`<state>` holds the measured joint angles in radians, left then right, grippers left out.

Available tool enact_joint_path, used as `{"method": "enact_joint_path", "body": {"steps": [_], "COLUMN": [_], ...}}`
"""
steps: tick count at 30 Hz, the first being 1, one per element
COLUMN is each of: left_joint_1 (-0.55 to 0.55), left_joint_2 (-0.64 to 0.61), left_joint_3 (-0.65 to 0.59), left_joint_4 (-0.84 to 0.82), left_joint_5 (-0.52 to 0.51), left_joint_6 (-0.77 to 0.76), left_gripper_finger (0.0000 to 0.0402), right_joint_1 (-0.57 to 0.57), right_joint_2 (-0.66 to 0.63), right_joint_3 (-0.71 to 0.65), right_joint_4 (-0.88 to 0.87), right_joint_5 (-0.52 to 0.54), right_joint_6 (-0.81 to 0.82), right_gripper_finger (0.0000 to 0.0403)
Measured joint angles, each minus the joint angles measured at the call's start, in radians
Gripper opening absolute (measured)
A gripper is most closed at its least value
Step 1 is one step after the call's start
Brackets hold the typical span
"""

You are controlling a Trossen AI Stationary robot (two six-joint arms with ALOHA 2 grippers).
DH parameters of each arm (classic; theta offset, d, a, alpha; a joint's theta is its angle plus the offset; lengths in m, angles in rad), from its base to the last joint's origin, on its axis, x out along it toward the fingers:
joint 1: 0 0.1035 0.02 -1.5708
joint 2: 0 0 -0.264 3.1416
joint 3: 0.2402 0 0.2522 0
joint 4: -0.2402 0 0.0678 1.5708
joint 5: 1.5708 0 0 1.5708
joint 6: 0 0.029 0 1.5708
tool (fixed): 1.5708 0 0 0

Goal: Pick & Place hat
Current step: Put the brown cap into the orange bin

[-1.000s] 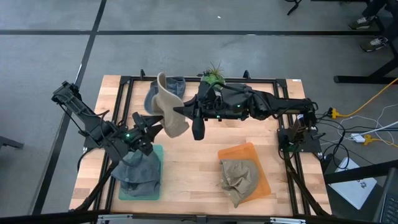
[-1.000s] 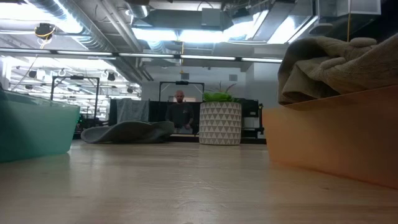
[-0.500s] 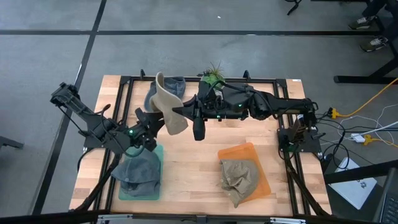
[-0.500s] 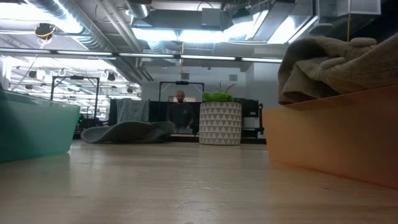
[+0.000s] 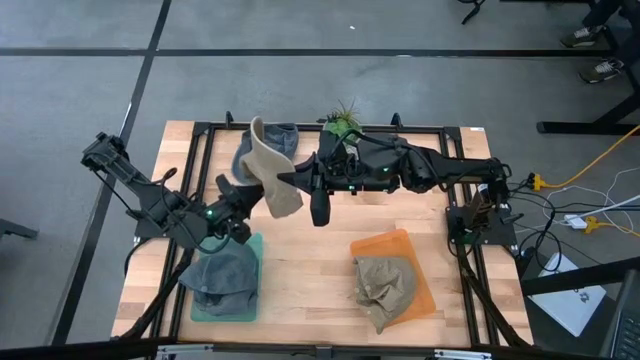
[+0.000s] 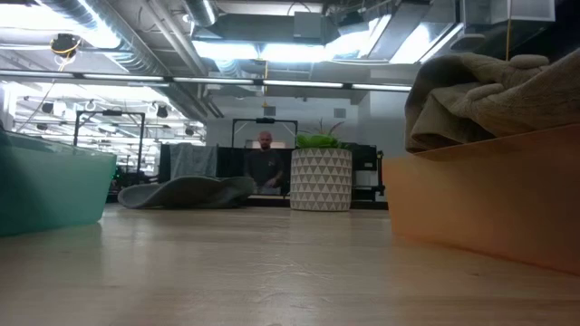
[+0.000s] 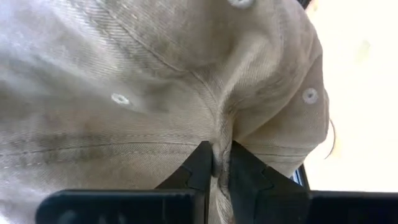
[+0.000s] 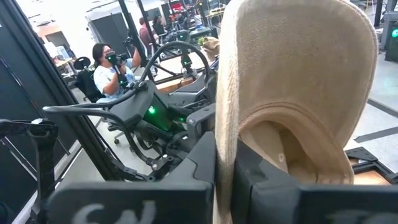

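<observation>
The right gripper (image 5: 283, 180) pinches the tan hat (image 5: 272, 172) by its brim, holding it aloft beyond the teal tray (image 5: 252, 243), probably for carrying to a tray. The left gripper (image 5: 241, 198), arm raised, has closed on that hat's crown (image 7: 186, 93), perhaps steadying it.

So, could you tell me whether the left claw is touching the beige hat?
Touching. The left wrist view shows the left claw pinching a fold of the beige hat between its fingertips.
</observation>
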<state>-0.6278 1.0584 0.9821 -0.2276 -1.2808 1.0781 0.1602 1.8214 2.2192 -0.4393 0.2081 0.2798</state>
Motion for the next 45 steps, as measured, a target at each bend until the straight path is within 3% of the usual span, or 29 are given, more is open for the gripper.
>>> {"method": "enact_joint_path", "body": {"steps": [12, 16, 22, 27, 32, 39, 45], "left_joint_1": [-0.011, -0.041, -0.103, -0.123, -0.123, -0.123, -0.123], "left_joint_2": [0.0, 0.0, 0.0, 0.0, 0.0, 0.0, 0.0], "left_joint_3": [0.0, 0.0, 0.0, 0.0, 0.0, 0.0, 0.0], "left_joint_4": [0.0, 0.0, 0.0, 0.0, 0.0, 0.0, -0.001], "left_joint_5": [-0.089, -0.107, -0.118, -0.137, -0.138, -0.141, -0.214], "left_joint_6": [-0.066, -0.095, -0.133, -0.144, -0.157, -0.177, -0.178], "left_gripper_finger": [0.0027, 0.0027, 0.0027, 0.0027, 0.0027, 0.0027, 0.0027], "right_joint_1": [0.0, 0.0, 0.001, 0.001, 0.0, 0.0, 0.0], "right_joint_2": [0.0, 0.0, 0.001, 0.001, 0.001, 0.0, -0.015], "right_joint_3": [0.0, 0.0, 0.019, 0.02, 0.02, 0.02, 0.021], "right_joint_4": [-0.063, -0.094, -0.184, -0.248, -0.369, -0.441, -0.574], "right_joint_5": [0.015, 0.071, 0.26, 0.272, 0.28, 0.278, 0.265], "right_joint_6": [0.0, 0.0, 0.005, 0.01, 0.077, 0.132, 0.165], "right_gripper_finger": [0.0021, 0.0035, 0.0042, 0.0048, 0.009, 0.0186, 0.0235]}}
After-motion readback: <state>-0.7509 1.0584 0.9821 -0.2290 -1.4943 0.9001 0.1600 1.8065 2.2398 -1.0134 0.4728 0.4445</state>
